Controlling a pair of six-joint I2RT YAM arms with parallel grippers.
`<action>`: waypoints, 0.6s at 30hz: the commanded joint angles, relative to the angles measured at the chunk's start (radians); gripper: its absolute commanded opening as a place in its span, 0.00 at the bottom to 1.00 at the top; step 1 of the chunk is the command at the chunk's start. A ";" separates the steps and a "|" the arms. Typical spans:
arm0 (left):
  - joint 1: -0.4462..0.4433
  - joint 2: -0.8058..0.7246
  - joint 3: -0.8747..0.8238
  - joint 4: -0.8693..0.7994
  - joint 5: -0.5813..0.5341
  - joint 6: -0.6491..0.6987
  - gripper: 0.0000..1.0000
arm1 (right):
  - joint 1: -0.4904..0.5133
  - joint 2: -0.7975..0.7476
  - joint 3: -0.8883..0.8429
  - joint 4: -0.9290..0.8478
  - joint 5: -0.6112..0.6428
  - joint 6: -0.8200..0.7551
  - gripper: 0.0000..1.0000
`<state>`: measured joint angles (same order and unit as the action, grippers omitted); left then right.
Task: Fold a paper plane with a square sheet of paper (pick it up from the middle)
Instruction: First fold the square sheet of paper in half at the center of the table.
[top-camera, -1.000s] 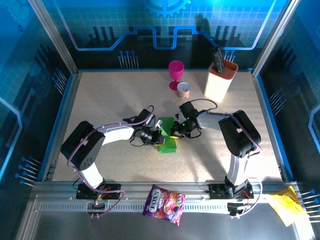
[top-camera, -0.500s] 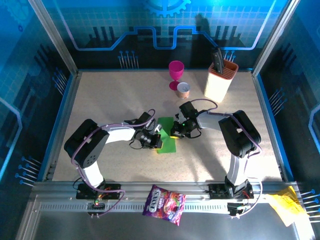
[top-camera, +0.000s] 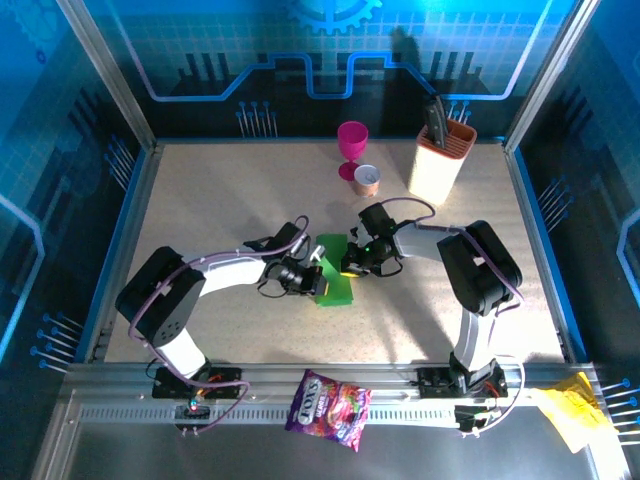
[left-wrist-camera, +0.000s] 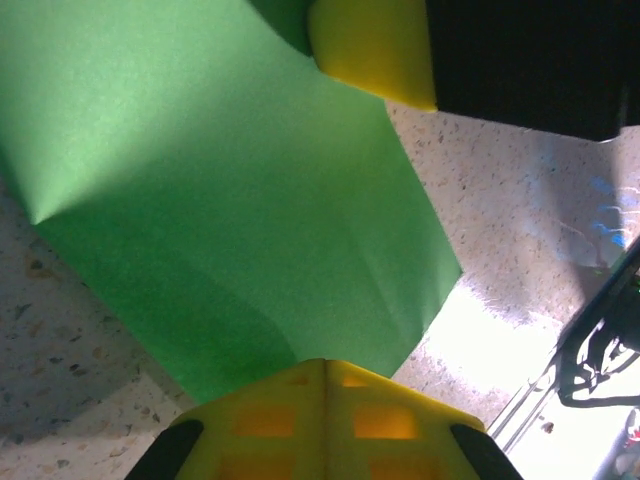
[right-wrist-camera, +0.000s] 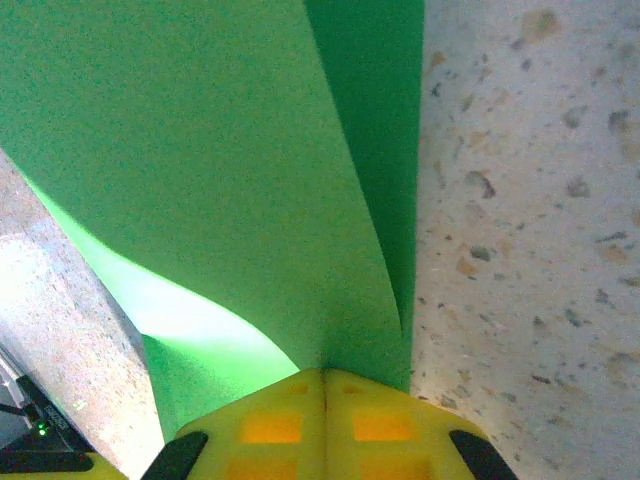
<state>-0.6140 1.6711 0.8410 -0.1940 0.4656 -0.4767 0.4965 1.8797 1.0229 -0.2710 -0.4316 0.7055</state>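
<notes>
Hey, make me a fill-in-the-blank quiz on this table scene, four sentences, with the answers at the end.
1. The sheet of paper in the middle of the table is ___ in colour.
2. The left gripper and the right gripper are both ___ on that sheet.
3. The goblet standing beside the small can is ___.
4. The purple snack bag lies on the metal rail, between the two arms' ___.

Answers: green; shut; pink; bases
</notes>
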 joint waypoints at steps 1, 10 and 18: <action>-0.007 0.025 -0.042 0.009 0.010 -0.011 0.07 | 0.014 0.030 -0.041 -0.066 0.037 -0.017 0.00; -0.007 0.062 -0.083 0.028 -0.003 -0.006 0.07 | 0.014 0.029 -0.039 -0.070 0.038 -0.018 0.00; 0.042 -0.033 0.019 0.033 0.008 -0.074 0.08 | 0.014 0.027 -0.035 -0.078 0.043 -0.023 0.00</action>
<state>-0.6029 1.6855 0.7940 -0.1730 0.4728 -0.5007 0.4965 1.8786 1.0214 -0.2691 -0.4320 0.6987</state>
